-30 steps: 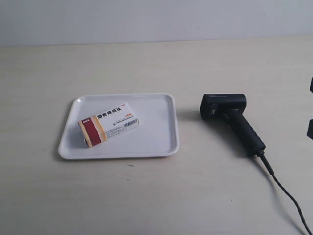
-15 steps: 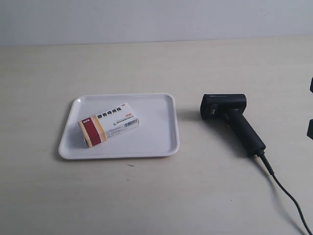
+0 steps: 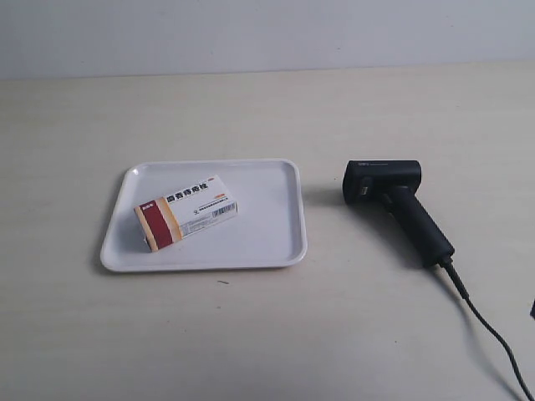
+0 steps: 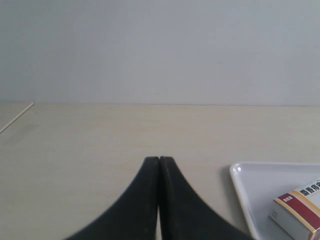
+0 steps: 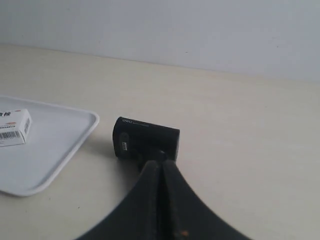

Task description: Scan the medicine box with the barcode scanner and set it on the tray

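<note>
The medicine box (image 3: 185, 212) lies flat inside the white tray (image 3: 267, 242), toward its left half; it also shows as the medicine box (image 4: 299, 210) and the medicine box (image 5: 14, 128) on the tray (image 4: 245, 190) and the tray (image 5: 60, 145). The black barcode scanner (image 3: 394, 202) lies on the table right of the tray, cable trailing toward the lower right. My left gripper (image 4: 159, 159) is shut with nothing in it, above the table beside the tray's corner. My right gripper (image 5: 161, 163) is shut and empty, in the air on the near side of the scanner.
The scanner's cable (image 3: 489, 330) runs across the table to the bottom right. A dark sliver (image 3: 532, 309) of the arm at the exterior view's right shows at the edge. A pale wall rises behind the table.
The dark arm parts at the exterior view's right edge have moved down, leaving only a sliver lower down. Box, tray and scanner have not moved.
</note>
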`<state>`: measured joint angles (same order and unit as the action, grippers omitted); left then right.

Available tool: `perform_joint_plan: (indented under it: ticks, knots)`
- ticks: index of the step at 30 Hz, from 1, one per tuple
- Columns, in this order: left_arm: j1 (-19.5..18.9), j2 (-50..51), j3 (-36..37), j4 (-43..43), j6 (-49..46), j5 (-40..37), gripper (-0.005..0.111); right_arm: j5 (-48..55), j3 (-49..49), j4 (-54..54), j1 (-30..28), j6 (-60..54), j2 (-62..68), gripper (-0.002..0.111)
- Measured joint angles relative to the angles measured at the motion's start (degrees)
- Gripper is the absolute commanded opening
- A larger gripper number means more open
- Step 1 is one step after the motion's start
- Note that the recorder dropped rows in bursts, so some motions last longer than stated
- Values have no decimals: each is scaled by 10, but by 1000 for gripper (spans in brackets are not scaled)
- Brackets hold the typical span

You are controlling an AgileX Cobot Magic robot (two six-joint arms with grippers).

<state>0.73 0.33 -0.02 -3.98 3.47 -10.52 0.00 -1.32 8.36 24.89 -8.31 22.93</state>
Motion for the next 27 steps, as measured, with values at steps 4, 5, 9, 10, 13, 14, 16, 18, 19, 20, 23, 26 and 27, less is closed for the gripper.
perform_joint_plan:
  ticks: [4, 5, 9, 10, 13, 14, 16, 18, 19, 20, 23, 26, 27]
  knots:
    - [0, 0, 0, 0, 0, 0, 2, 13, 11, 7, 0, 0, -59, 1]
    - [0, 0, 0, 0, 0, 0, 2, 19, 11, 8, 0, 0, -74, 1]
    - [0, 0, 0, 0, 0, 0, 2, 35, 11, 9, 0, 0, -104, 1]
    - [0, 0, 0, 0, 0, 0, 2, 37, 11, 9, -2, 0, -111, 1]
    - [0, 0, 0, 0, 0, 0, 2, 44, 11, 18, -33, 0, -138, 1]
    - [0, 0, 0, 0, 0, 0, 2, 45, 11, 19, -52, 0, -149, 1]
    - [0, 0, 0, 0, 0, 0, 2, 48, 11, 22, -95, 0, -170, 1]
    - [0, 0, 0, 0, 0, 0, 2, 49, 11, 22, -132, 0, -188, 1]
    - [0, 0, 0, 0, 0, 0, 2, 51, 11, 22, -145, 0, -194, 1]
    - [0, 0, 0, 0, 0, 0, 2, 53, 11, 22, -159, 0, -202, 1]
    - [0, 0, 0, 0, 0, 0, 2, 69, 11, 22, -187, 0, -220, 1]
    - [0, 0, 0, 0, 0, 0, 2, 83, 11, 22, -199, 0, -225, 1]
    - [0, 0, 0, 0, 0, 0, 2, 84, 11, 22, -200, 0, -225, 1]
